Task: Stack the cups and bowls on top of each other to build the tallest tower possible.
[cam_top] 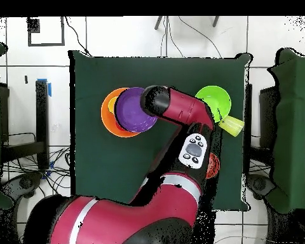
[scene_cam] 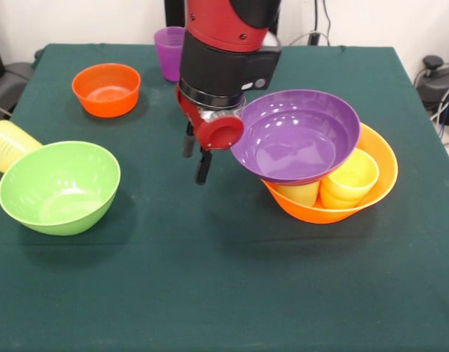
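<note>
A: Four bowls to account for, left to right in the front view: lime green bowl (scene_cam: 59, 187) upright on the worktop (scene_cam: 224, 293), with a pale yellow cup (scene_cam: 8, 144) lying on its side just beside it; small orange bowl (scene_cam: 106, 89) and purple cup (scene_cam: 169, 53) further back, well apart from the pile.

B: Gripper (scene_cam: 196, 158)?

A: Hanging left of the purple bowl (scene_cam: 298, 134), nothing between the fingers; they are wide apart.

B: Tower (scene_cam: 323, 158) status?

A: Early. Yellow-orange bowl (scene_cam: 378, 180) as base, yellow cups (scene_cam: 353, 176) inside, purple bowl resting tilted on them.

B: Next move?

A: Probably levelling the purple bowl, then fetching the lime green bowl. Calls for a rim grasp.
</note>
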`<state>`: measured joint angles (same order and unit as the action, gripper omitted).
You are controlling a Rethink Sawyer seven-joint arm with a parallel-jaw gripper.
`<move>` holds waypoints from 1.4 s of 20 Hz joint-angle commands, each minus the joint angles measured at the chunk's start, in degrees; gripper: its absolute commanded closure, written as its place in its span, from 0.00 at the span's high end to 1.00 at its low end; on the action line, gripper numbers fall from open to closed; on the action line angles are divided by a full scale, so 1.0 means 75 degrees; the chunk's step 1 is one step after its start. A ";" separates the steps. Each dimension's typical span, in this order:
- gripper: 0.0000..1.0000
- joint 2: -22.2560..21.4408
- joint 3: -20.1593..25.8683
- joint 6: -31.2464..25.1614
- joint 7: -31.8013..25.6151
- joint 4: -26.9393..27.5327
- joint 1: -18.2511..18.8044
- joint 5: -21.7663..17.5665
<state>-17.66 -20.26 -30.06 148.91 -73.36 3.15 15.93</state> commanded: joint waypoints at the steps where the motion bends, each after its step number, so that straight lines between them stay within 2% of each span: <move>1: 1.00 0.0271 0.1111 0.0495 0.0356 -0.0548 0.0080 -0.0083; 16: 1.00 0.0393 0.0935 0.0550 0.0797 -0.0492 -0.0205 0.0105; 28: 1.00 0.0559 0.0560 0.0425 0.1313 -0.0339 -0.0625 0.0373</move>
<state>-14.88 -20.14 -27.52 148.91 -74.13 0.54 16.86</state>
